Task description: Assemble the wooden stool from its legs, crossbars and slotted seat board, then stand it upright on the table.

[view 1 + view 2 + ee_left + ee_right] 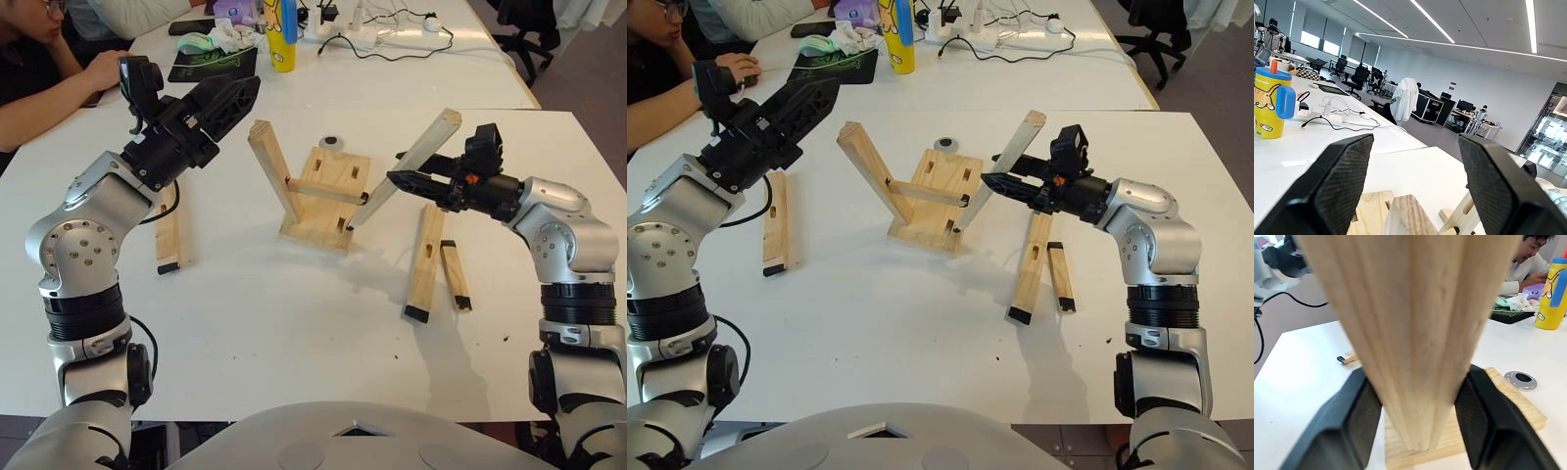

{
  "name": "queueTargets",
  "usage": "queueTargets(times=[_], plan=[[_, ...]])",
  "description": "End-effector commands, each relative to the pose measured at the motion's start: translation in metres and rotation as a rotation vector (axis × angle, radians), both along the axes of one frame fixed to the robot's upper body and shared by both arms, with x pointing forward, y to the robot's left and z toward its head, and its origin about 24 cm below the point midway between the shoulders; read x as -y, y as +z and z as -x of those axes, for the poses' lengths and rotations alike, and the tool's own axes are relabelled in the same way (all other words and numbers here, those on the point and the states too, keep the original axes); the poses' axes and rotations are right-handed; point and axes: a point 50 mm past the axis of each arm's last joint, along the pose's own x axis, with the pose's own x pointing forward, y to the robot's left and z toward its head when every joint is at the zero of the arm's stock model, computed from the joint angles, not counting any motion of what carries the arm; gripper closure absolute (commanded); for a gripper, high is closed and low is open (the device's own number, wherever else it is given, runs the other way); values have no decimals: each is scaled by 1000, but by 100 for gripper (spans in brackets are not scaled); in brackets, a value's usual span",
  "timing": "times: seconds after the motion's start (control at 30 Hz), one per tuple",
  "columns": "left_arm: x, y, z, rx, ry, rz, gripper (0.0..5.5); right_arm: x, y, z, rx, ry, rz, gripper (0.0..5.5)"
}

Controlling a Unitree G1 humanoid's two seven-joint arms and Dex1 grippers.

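Observation:
The slotted seat board [323, 206] lies flat mid-table. One leg rises from it and another is held with its tip not yet in its slot, both tilted outward. The left leg [271, 166] stands free, its top end just below and between the fingers of my left gripper [245, 93], which is open and raised beside it. My right gripper [400, 180] is shut on the middle of the right leg [423, 145], seen close up as the leg [1410, 333] between black fingers [1349, 428]. A crossbar [326, 192] sticks out from the left leg, its right end still free. In the left wrist view the fingers [1337, 191] stand wide apart.
A loose leg [169, 237] lies to the left by my left arm. Another loose leg [425, 262] and a short crossbar [455, 276] lie under my right arm. A cable grommet [330, 142] is behind the board. A yellow cup [281, 34], cables and a person sit at the far table.

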Motion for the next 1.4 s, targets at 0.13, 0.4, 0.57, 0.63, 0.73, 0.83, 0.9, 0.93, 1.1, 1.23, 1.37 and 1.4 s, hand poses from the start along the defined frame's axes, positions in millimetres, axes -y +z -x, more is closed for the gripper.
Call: queueTargets(times=[0.13, 0.4, 0.57, 0.63, 0.73, 0.83, 0.9, 0.93, 1.1, 1.23, 1.37, 1.4], plan=[[2, 3, -2, 4, -9, -9, 231, -12, -3, 4, 20, 1, -29, 344], [1, -4, -2, -29, -13, -18, 231, -14, -5, 1, 51, -7, -11, 344], [-4, -11, -2, -52, 13, -18, 231, -14, -12, 4, 40, -20, 6, 344], [-6, -15, -1, -63, 20, -18, 231, -14, -16, 6, 31, -29, 15, 344], [-6, -15, -1, -63, 20, -18, 231, -15, -16, 5, 31, -34, 27, 344], [-5, -15, -1, -63, 21, -17, 231, -14, -18, 5, 35, -36, 44, 344], [-5, -15, -1, -63, 21, -17, 231, -15, -18, 5, 36, -35, 34, 344], [-5, -15, -1, -63, 22, -16, 231, -16, -18, 5, 38, -35, 31, 344], [-4, -14, 0, -63, 23, -12, 231, -17, -16, 4, 45, -29, 35, 344], [-5, -14, -1, -63, 24, -10, 231, -17, -13, 5, 54, -24, 27, 344], [-5, -13, -1, -66, 25, -10, 231, -16, -13, 6, 59, -5, 41, 344], [-5, -13, -2, -67, 23, -10, 231, -16, -13, 6, 61, -3, 49, 344]])
